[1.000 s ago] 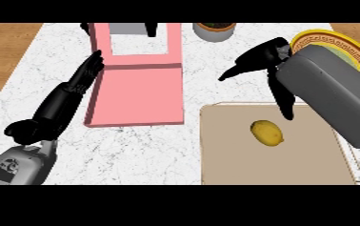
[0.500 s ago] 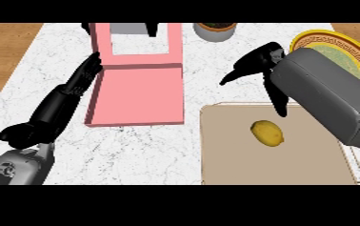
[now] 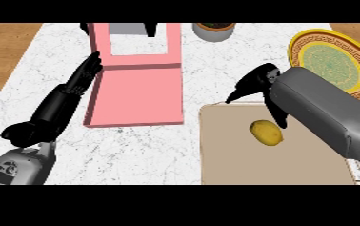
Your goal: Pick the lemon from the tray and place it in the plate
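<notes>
While the reach is under way:
Lemon (image 3: pixel 266 132): on the tray (image 3: pixel 232 168), near right.
Right hand (image 3: pixel 264 84): fingers spread, holding nothing, just beyond the lemon.
Left hand (image 3: pixel 70 91): open, resting left.
Next: lower, close round fruit, carry to plate (image 3: pixel 325 58), far right.

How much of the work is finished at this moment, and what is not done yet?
Nothing is finished: the lemon lies on the tray, not on the plate. In hand: the right hand hangs open just above the lemon, not gripping it. Left: grasp, lift and carry to the plate. The left hand rests open.
</notes>
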Controlling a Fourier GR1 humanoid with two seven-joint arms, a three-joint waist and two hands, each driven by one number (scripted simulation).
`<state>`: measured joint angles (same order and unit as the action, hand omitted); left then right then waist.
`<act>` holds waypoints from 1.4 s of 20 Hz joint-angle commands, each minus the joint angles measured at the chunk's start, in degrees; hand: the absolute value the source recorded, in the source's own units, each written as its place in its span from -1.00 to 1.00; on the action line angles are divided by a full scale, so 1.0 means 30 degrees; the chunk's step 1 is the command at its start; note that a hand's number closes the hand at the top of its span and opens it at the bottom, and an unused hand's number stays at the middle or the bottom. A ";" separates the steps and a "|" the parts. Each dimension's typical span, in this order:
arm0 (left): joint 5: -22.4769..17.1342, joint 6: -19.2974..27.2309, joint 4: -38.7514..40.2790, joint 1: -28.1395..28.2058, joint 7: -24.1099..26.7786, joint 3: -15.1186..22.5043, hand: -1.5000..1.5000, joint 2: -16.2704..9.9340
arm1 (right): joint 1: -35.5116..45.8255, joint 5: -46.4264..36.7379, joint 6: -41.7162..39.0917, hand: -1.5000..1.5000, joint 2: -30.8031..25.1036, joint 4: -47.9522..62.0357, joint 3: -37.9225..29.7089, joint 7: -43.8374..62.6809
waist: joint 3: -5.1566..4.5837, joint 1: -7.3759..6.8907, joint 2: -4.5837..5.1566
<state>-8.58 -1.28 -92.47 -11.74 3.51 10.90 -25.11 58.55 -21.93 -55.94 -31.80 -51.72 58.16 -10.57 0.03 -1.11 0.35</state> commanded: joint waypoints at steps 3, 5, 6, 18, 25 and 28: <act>-0.0332 -0.0582 0.0040 -0.0467 -0.0827 -0.0605 0.00 -0.0129 | -0.1189 -0.1045 -0.0779 -1.00 -0.0796 -0.0101 0.1436 -0.3384 | 0.0004 0.0118 -0.0026; 0.0813 0.0215 0.0242 0.0108 0.0022 0.0203 0.00 0.0895 | -0.1281 -0.1307 -0.0769 -1.00 -0.0942 -0.0486 0.1608 -0.3314 | -0.0005 0.0211 -0.0055; 0.0731 0.0211 0.0155 -0.0684 -0.0641 -0.0110 0.00 0.0670 | -0.1513 -0.1212 -0.0738 -1.00 -0.0855 -0.0230 0.1828 -0.3502 | 0.0000 0.0197 -0.0034; 0.0851 -0.0730 -0.0183 0.0831 0.0403 -0.1029 0.00 0.0560 | -0.2391 -0.2479 0.0419 -1.00 -0.1003 -0.0862 0.2945 -0.3162 | -0.0010 0.0131 -0.0078; 0.0643 -0.1019 -0.0619 0.0113 -0.0586 -0.1225 0.00 0.0569 | -0.2642 -0.3181 0.3548 1.00 -0.1246 -0.0967 0.4354 -0.6578 | 0.0010 -0.0087 0.0034; 0.0182 -0.1460 -0.0054 0.0120 -0.0657 -0.1693 0.00 0.0573 | -0.2728 -0.3640 0.3936 1.00 -0.1874 -0.1323 0.4489 -0.7128 | -0.0006 0.0125 -0.0046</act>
<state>-6.97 -4.52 -93.50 -10.87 2.10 7.51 -22.94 51.56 -31.29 -41.87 -38.24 -56.26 70.18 -24.17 -0.39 -0.93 -0.24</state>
